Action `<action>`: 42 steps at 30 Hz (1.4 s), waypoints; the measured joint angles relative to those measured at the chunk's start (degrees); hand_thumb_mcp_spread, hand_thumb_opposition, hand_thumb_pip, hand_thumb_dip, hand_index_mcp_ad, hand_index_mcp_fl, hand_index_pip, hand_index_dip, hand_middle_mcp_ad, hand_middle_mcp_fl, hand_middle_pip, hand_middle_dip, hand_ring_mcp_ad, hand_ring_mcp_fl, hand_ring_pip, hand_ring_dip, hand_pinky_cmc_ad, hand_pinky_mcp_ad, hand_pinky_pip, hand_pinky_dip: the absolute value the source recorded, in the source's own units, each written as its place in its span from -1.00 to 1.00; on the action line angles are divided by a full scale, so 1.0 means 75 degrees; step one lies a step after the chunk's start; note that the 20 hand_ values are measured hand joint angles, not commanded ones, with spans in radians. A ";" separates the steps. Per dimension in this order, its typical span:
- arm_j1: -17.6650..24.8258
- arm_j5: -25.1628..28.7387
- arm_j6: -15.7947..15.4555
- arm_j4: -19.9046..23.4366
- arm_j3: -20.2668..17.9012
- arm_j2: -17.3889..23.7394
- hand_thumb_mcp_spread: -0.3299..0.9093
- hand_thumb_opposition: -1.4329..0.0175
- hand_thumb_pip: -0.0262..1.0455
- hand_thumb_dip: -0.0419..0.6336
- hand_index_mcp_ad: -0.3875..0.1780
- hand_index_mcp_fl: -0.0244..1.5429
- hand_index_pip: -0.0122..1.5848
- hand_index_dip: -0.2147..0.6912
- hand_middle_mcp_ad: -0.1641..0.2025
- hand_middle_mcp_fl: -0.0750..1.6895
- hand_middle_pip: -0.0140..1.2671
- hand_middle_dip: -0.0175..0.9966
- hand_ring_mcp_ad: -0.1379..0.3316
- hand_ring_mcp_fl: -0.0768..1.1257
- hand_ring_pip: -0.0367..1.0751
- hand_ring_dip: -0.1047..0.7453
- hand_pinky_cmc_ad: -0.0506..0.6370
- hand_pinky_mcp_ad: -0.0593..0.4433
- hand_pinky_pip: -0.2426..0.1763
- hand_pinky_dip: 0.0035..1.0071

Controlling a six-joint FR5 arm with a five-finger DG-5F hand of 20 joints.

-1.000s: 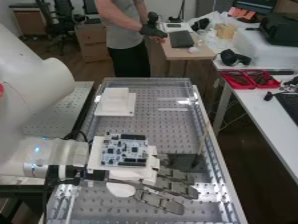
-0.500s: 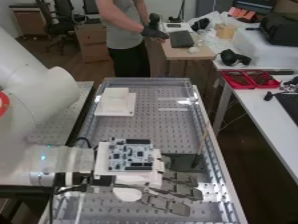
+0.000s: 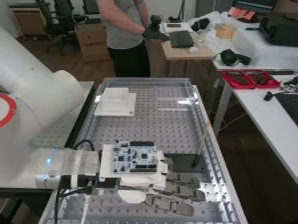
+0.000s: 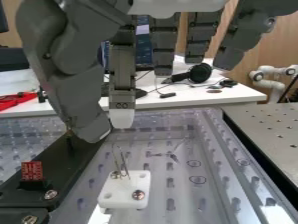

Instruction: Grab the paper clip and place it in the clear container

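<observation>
The hand point(image 3: 174, 192) is over the near part of the bench in the high view, fingers straight and pointing right. Seen from the wrist, the hand point(image 4: 122, 80) has its thumb close beside one finger, and I make out nothing held between them. Below their tips, a thin bent metal wire point(image 4: 122, 161), like a paper clip, stands upright at a small white block point(image 4: 124, 192); it does not touch the fingers. Clear walls point(image 3: 205, 131) enclose the perforated bench surface; I cannot tell whether these form the clear container.
A black base point(image 4: 58, 170) with a red block point(image 4: 32, 170) stands beside the white block. Farther along the bench is a white stepped block point(image 3: 116, 102). A thin upright stick point(image 3: 202, 142) stands near the right wall. Red trays point(image 3: 250, 80) lie on the side table.
In the high view the hand and the circuit board mounted on it have moved a little to the right and toward the near end. The fingers keep their straight pose.
</observation>
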 joint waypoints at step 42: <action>-0.0076 -0.0427 -0.0376 -0.0210 0.0521 -0.0497 0.26 -0.15 0.22 -0.13 -0.23 -0.60 0.87 -0.39 0.31 -0.72 -0.79 -0.59 0.23 -0.84 -0.77 -0.51 0.06 0.01 0.11 -0.63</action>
